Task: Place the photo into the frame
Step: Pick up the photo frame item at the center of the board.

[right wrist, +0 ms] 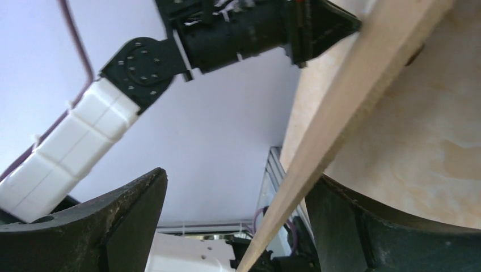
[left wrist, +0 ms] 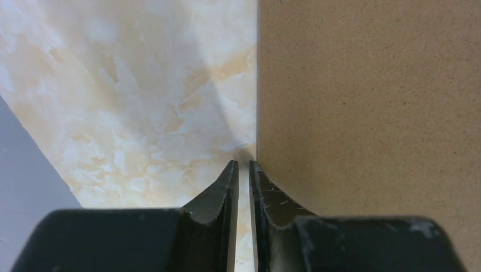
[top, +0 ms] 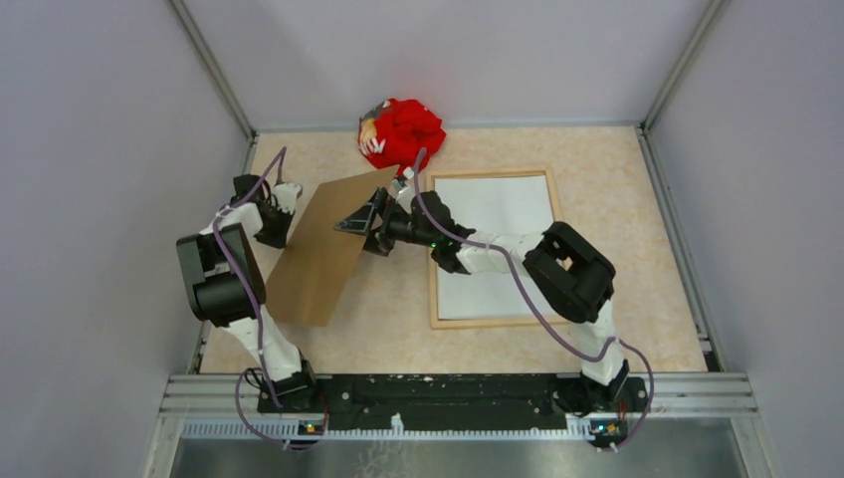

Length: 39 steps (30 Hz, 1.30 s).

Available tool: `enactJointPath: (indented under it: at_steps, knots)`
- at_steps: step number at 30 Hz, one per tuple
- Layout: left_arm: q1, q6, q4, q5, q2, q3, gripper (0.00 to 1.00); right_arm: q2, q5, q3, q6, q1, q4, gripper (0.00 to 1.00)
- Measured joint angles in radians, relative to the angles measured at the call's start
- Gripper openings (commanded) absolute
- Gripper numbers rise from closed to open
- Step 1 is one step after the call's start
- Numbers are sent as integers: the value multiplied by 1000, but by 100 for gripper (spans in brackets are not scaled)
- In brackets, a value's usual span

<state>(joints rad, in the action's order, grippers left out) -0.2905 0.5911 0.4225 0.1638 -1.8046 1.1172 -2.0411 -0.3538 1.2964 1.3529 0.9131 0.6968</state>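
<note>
The light-wood frame (top: 493,322) lies flat at the right of the table. A white sheet (top: 498,209) fills it; no dark print shows, so I cannot tell whether it is the photo face down. The brown backing board (top: 323,249) stands tilted left of the frame. My right gripper (top: 360,224) is open, and the board's right edge (right wrist: 351,85) runs between its jaws (right wrist: 238,175), close against the lower finger. My left gripper (top: 287,212) is at the board's left edge. Its jaws (left wrist: 243,164) are shut with a thin gap, and the board (left wrist: 368,102) lies beside its right finger.
A crumpled red cloth (top: 401,132) lies at the back edge, just behind the board and the frame's far left corner. Grey walls enclose the table on three sides. The marbled tabletop (left wrist: 142,102) shows left of the board.
</note>
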Motion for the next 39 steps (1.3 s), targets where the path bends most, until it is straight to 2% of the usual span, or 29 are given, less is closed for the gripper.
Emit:
enactJointPath:
  at_steps: [2, 5, 7, 10, 15, 19, 24, 30, 34, 39]
  knots:
    - [0, -2, 0, 3, 0, 0, 21, 10, 6, -2, -19, -2, -59, 75]
    - [0, -10, 7, 19, 2, 2, 26, 40, 24, -7, -64, -4, -163, 51]
    - [3, -16, 26, 37, 2, 9, 35, 60, 40, -7, -94, -5, -221, 27]
    - [20, -18, 69, 49, 6, 18, 57, 92, 57, -7, -131, -6, -302, 0]
    - [64, -32, 183, 67, 53, 85, 85, 123, 106, -7, -151, -26, -527, 0]
    - [184, -49, 310, 164, 124, 197, 98, 126, 117, 23, -167, -48, -579, 0]
    - [293, -37, 368, 288, 240, 368, 99, 161, 128, 126, -211, -112, -703, 0]
    - [324, 90, 373, 448, 480, 393, 99, 305, 159, 192, -227, -265, -804, 0]
    - [325, 228, 375, 535, 640, 310, 99, 438, 167, 189, -202, -372, -817, 0]
    - [333, 427, 347, 558, 857, 70, 98, 531, 150, 169, -161, -413, -792, 0]
